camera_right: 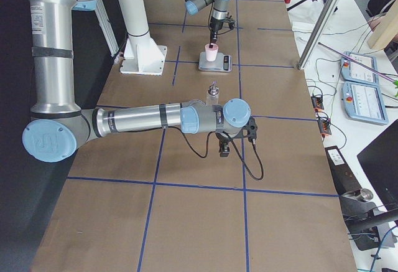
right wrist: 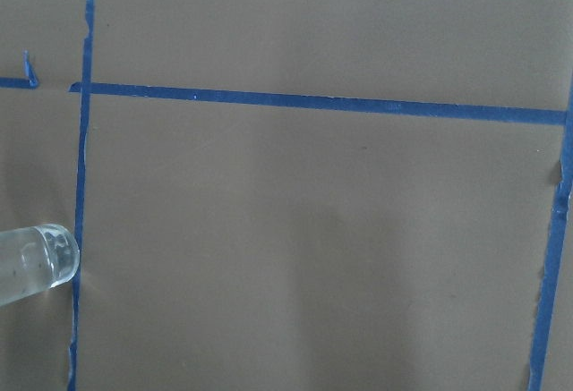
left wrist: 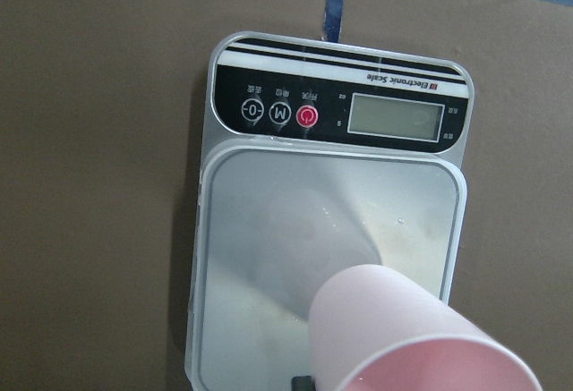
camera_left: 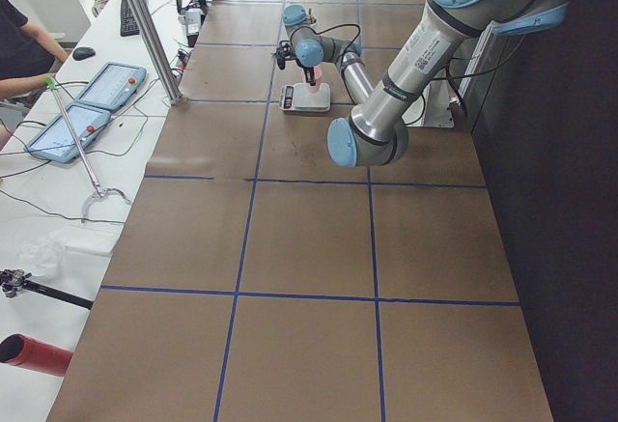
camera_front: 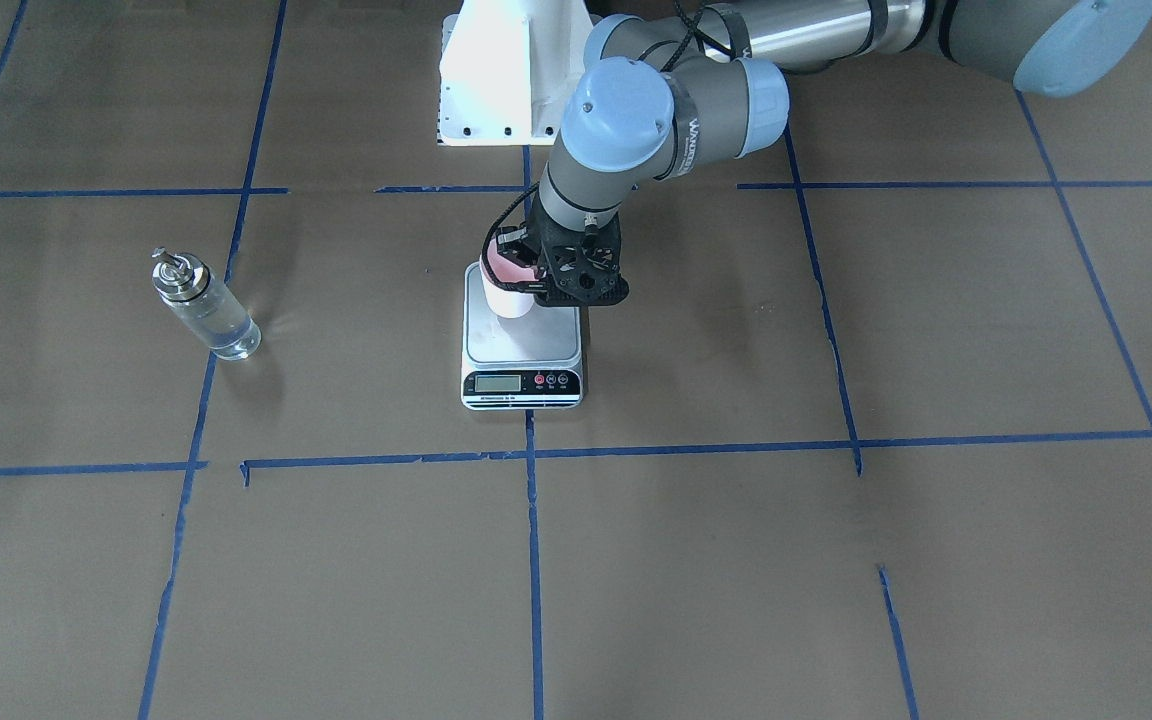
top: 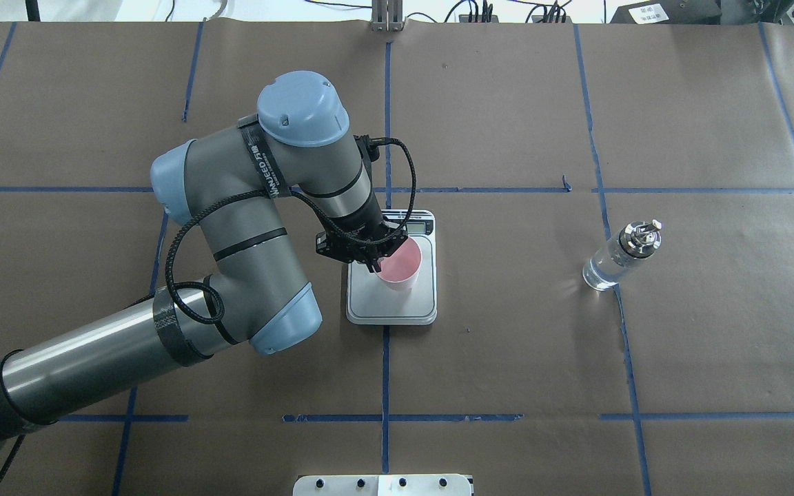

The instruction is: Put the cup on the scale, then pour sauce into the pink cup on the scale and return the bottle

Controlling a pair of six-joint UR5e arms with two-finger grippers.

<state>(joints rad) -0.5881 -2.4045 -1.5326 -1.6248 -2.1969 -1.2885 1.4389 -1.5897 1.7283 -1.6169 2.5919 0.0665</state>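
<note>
The left gripper (camera_front: 528,283) is placing the cup (camera_front: 506,300) on the scale (camera_front: 526,340).
Front view: it is pinching the rim, so the base is free to sit flat; the cup's axis is pointing straight up, mouth on top, on or just above the platform. Overhead: the bottle (top: 616,260) is standing well apart, spout up. Right side view: the right gripper (camera_right: 224,149) is hanging near it; it is wide open.

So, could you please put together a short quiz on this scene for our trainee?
1. True or false: the bottle lies on its side.
2. Which gripper holds the cup? A) left B) right C) neither
3. Fill in: the cup is over the scale's steel ____.
Key: 1 false, it stands upright. 2 A, the left gripper grips its rim. 3 platform.
</note>
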